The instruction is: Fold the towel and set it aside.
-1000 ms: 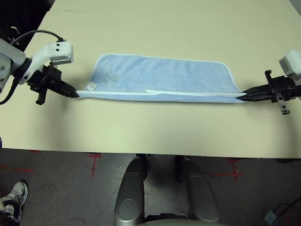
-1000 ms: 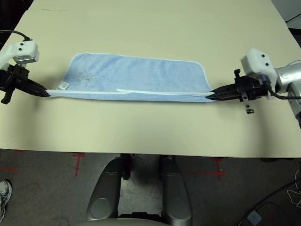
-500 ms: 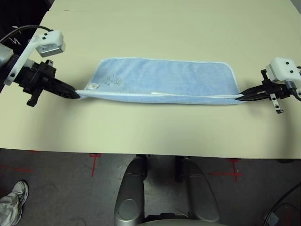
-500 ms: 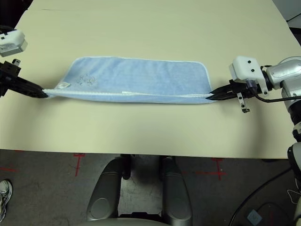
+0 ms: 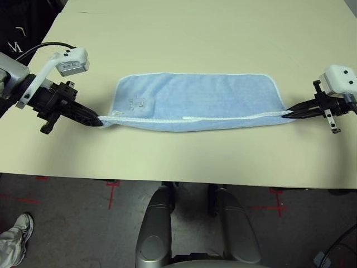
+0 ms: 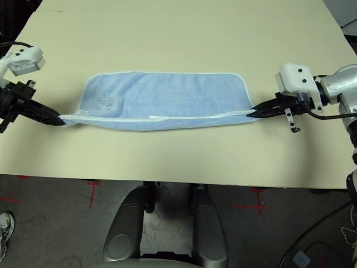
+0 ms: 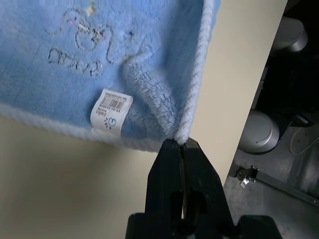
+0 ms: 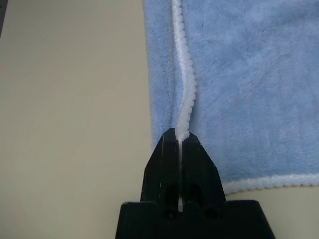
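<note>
Pincer tips of the left pincer [image 5: 98,121] pinch the towel [image 5: 198,100] at its left corner; the right pincer [image 5: 289,114] is clamped on the white edging at its right end. Between them, mid-frame, the folded blue towel lies stretched across the beige surface [image 5: 195,33], white tag [image 7: 110,109] beside the left grip

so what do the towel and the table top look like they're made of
The towel: soft plush or terry fabric, judging by the fuzzy pile in the wrist views, with a white corded stitched edge and a printed tag. The table: smooth matte beige, probably laminate; no grain or gloss shows.
</note>
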`<control>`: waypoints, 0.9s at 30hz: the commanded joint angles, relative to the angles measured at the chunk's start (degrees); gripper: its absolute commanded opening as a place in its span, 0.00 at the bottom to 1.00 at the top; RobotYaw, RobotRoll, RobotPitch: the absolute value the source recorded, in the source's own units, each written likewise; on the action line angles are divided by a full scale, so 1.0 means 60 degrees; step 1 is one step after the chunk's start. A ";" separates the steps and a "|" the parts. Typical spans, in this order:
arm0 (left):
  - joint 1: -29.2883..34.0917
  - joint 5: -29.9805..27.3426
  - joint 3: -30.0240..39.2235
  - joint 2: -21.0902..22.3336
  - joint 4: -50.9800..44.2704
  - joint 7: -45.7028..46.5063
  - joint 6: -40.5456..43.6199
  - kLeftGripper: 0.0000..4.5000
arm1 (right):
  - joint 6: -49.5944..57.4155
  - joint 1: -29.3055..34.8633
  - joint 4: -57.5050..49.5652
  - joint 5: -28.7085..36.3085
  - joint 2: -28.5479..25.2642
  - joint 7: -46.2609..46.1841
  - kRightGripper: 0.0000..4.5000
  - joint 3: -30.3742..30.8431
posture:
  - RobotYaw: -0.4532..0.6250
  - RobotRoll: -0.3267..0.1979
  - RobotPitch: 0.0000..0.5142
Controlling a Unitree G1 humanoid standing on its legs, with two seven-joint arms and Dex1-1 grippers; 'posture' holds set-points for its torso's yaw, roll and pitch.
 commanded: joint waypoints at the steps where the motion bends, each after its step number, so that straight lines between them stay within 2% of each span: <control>1: -0.0430 0.0583 0.0013 -0.0706 0.1357 -0.0060 -0.0518 0.01 | -0.0085 -0.0329 0.0244 -0.0304 0.0212 0.0075 0.00 0.0099 | 0.48 0.62 0.63; 6: -0.1216 0.1497 0.0053 -0.1762 0.3632 -0.0060 -0.1582 0.01 | -0.0286 -0.0852 0.1156 -0.0772 0.0578 0.0075 0.00 -0.0325 | 0.48 0.62 0.63; 15: -0.1680 0.2870 0.0291 -0.2650 0.6229 -0.0060 -0.2809 0.01 | -0.0029 -0.1206 0.2827 -0.1839 0.1117 0.0003 0.00 -0.1824 | 0.48 0.62 0.63; 21: -0.1898 0.4232 0.1424 -0.3568 0.7635 -0.0060 -0.3384 0.01 | 0.0001 -0.1403 0.3313 -0.2857 0.1452 -0.0857 0.00 -0.2493 | 0.48 0.62 0.63; 27: -0.2008 0.5584 0.2873 -0.4227 0.8270 0.0210 -0.3773 0.01 | 0.0056 -0.1515 0.3461 -0.3578 0.1600 -0.1664 0.00 -0.2952 | 0.48 0.62 0.64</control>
